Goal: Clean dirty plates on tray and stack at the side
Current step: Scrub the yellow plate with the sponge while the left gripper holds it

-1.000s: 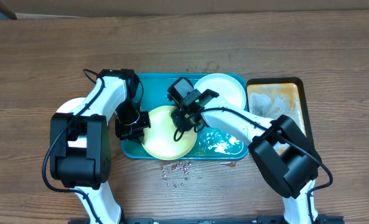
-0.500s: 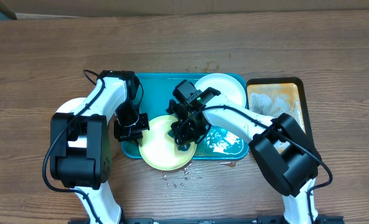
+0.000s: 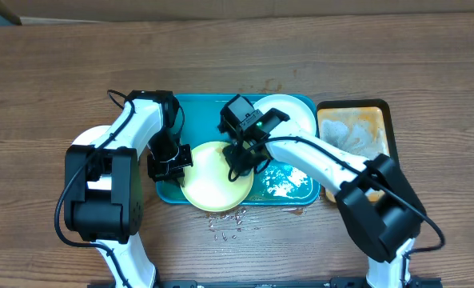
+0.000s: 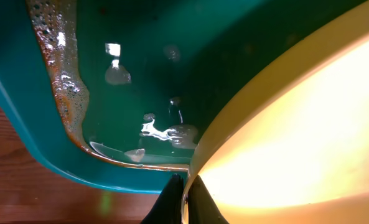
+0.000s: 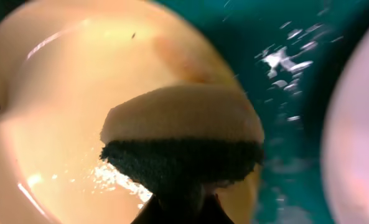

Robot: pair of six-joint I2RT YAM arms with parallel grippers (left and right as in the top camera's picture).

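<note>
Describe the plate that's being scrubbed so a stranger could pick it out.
Start at the teal tray in the middle of the wooden table. In its left half, overhanging the rim nearest the robot, lies the pale yellow plate, with the right end effector holding a sponge on it. The white plate in the tray's far right corner lacks that tint.

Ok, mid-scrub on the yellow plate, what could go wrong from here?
1. The yellow plate sticks out over the tray at its near rim, held only at its left edge by the left jaws; a hard push from the sponge could tip it or slip it free, as all is wet.
2. Droplets lie on the table by that rim; more scrubbing may slosh out more.
</note>
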